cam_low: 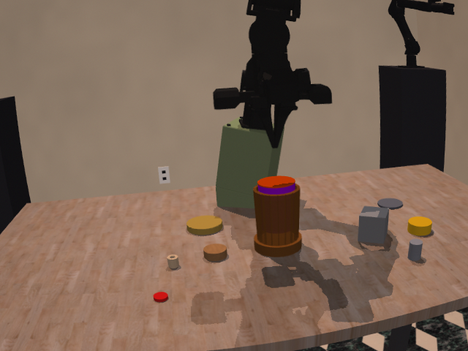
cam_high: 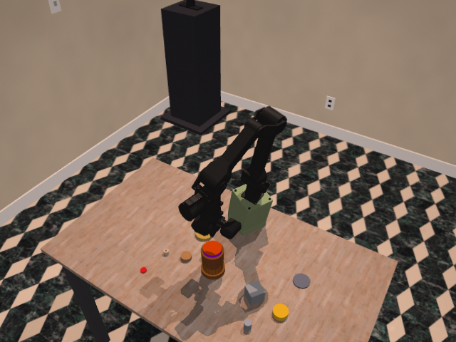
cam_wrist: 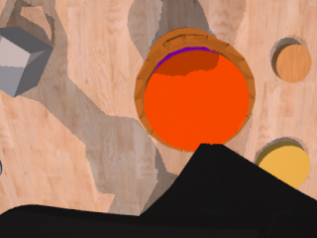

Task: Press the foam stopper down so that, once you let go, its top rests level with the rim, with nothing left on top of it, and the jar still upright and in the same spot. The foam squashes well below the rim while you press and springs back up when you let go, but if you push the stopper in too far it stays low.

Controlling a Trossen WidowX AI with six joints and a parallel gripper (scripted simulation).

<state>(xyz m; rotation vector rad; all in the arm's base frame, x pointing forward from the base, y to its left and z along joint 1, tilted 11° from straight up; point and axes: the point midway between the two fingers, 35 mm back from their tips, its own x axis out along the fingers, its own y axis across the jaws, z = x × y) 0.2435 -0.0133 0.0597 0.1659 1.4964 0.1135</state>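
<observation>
A brown ribbed jar [cam_high: 212, 266] [cam_low: 277, 222] [cam_wrist: 145, 79] stands upright near the table's middle. An orange disc [cam_high: 212, 246] [cam_low: 276, 181] [cam_wrist: 197, 101] lies on top of the purple foam stopper [cam_high: 212, 254] [cam_low: 276, 189] [cam_wrist: 173, 58], which sticks up a little above the rim. My gripper [cam_low: 274, 143] [cam_wrist: 209, 154] is shut and empty. It hangs well above the jar, slightly behind it, with its fingertips pointing down.
A yellow disc [cam_low: 204, 224] [cam_wrist: 285, 166] and a tan disc [cam_low: 215, 252] [cam_wrist: 292, 62] lie left of the jar, with a small spool [cam_low: 172, 261] and a red button [cam_low: 160, 296]. A grey cube [cam_low: 373, 224] [cam_wrist: 20, 59], grey disc [cam_low: 389, 202], yellow puck [cam_low: 419, 225] and grey cylinder [cam_low: 414, 249] are right. The green arm base [cam_low: 246, 166] stands behind.
</observation>
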